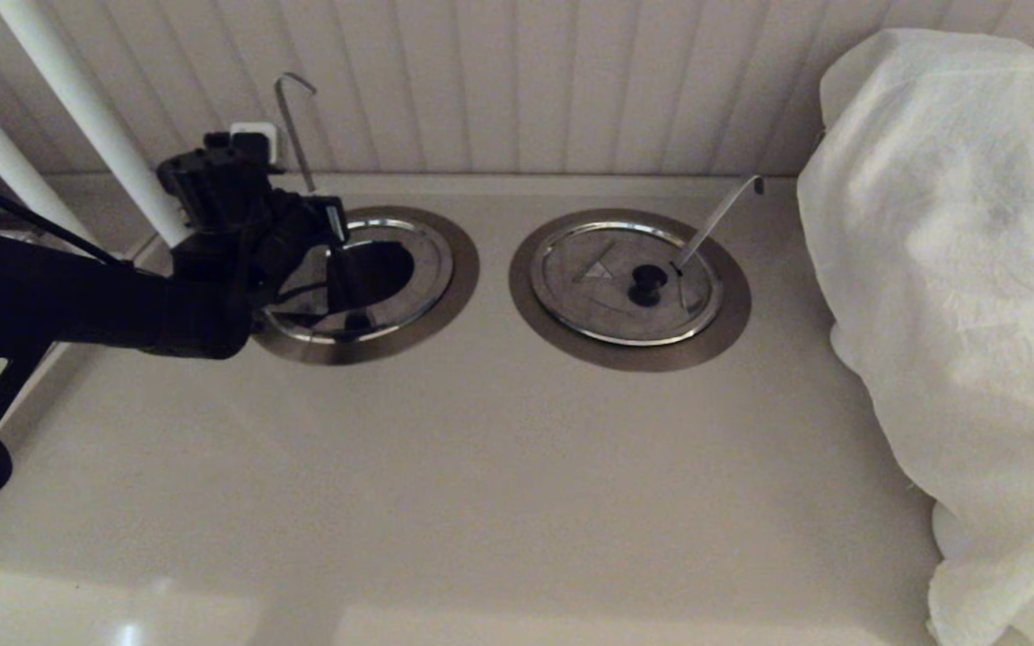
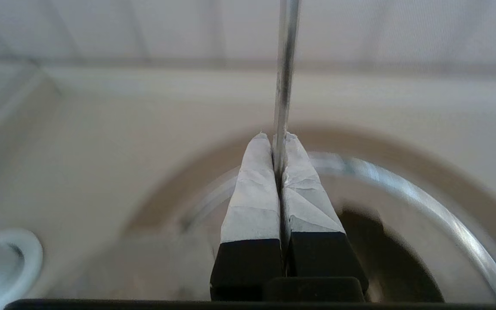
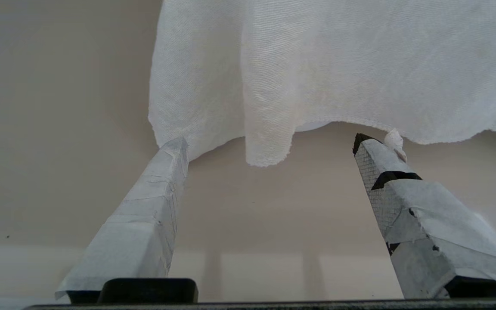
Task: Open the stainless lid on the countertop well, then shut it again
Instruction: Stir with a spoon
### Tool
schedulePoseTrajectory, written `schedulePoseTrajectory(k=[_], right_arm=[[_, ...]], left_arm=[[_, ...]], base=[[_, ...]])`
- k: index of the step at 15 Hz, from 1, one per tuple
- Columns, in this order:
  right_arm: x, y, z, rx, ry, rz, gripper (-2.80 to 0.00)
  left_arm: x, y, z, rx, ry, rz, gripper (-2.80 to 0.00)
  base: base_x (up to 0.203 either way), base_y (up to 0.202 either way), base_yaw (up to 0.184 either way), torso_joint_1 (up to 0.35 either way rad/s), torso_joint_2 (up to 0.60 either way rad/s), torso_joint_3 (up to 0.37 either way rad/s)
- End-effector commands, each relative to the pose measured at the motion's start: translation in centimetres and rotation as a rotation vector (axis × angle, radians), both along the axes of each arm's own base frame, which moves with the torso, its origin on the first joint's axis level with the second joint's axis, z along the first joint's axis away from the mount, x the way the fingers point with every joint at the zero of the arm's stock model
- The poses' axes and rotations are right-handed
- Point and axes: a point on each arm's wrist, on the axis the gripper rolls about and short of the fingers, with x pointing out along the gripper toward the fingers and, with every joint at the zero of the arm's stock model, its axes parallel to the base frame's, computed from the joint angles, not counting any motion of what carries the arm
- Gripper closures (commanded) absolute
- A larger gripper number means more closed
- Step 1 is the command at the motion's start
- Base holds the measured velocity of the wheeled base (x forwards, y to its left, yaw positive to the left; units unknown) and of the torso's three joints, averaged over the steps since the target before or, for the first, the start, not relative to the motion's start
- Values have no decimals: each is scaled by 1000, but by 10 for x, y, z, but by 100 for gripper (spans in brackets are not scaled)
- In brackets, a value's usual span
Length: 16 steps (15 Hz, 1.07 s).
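Note:
The stainless lid lies in the left countertop well, whose wide brushed-steel ring surrounds it. A dark patch shows inside the lid's bright rim; I cannot tell whether the lid is raised. Its near-upright ladle stem rises behind my left gripper, which hovers over the well's left half. In the left wrist view the left gripper is shut, with the thin stem pinched between its taped tips. The lid's knob is hidden. My right gripper stands open beside a white cloth, holding nothing.
To the right sits the twin lid with a slanted stem. A white cloth drapes a bulky shape at the right edge. White poles stand behind my left arm; a panelled wall backs the counter.

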Motion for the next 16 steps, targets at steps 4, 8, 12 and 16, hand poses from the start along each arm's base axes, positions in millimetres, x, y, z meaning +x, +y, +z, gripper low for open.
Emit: schedulePoseTrajectory(k=[4,8,12,16], right_arm=[[0,0,0,0,0,0,-280],[0,0,0,0,0,0,-280],[0,0,0,0,0,0,-280],[0,0,0,0,0,0,-280]], left_arm=[[16,-32,-9,-70,-51,-3,0],[6,-51,-14,-92,-17,-65,0],[-11,-49,-7,-84,25,-143,0],[-22,-29,-11,-38,131,-173,0]], base=[[0,0,0,0,0,0],[0,0,0,0,0,0],[0,0,0,0,0,0],[0,0,0,0,0,0]])
